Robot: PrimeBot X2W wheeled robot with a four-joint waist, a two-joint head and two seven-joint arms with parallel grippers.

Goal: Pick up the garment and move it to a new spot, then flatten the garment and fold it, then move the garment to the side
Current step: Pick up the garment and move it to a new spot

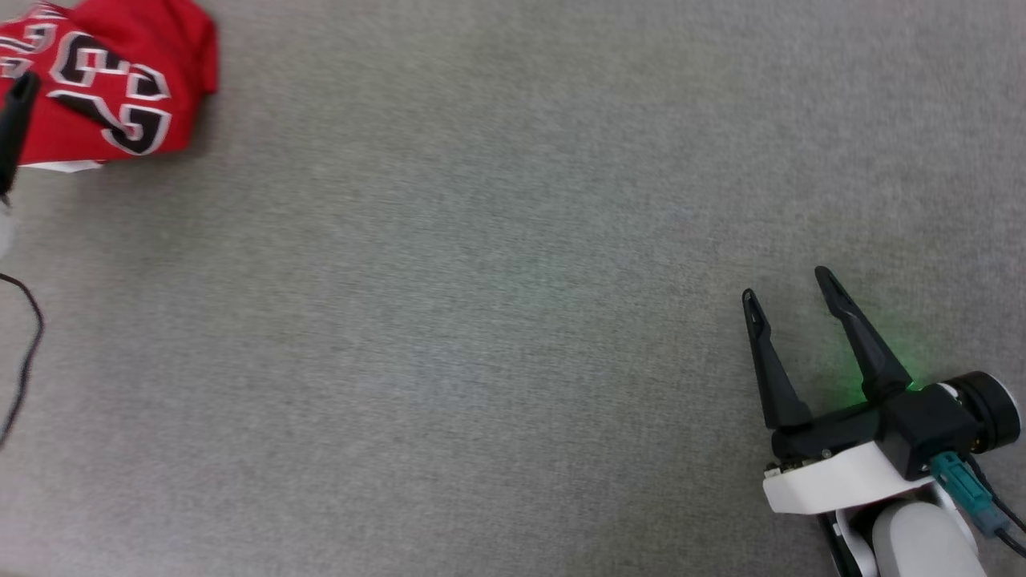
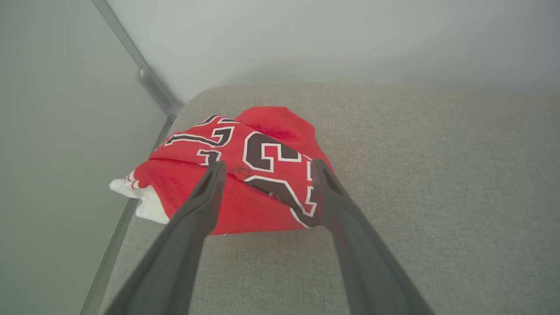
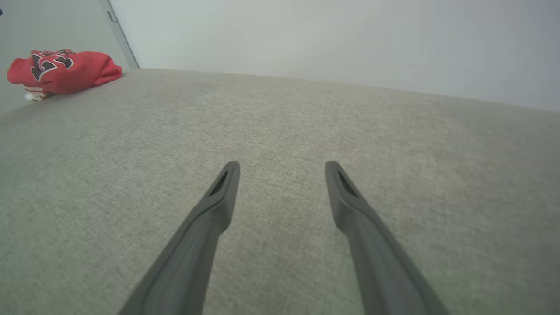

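Observation:
The garment lies crumpled in a red bundle at the far left corner of the grey fabric surface, black white-outlined numbers facing up. In the left wrist view the garment has a white sleeve poking out at its left. My left gripper hovers open just before it, fingertips spread over its near edge and holding nothing. One of its fingers shows at the head view's left edge. My right gripper stands open and empty at the lower right, far from the garment.
The surface ends close to the garment's left, where a grey metal rail and pale walls stand. A thin black cable hangs at the head view's left edge. Bare grey fabric stretches between the two grippers.

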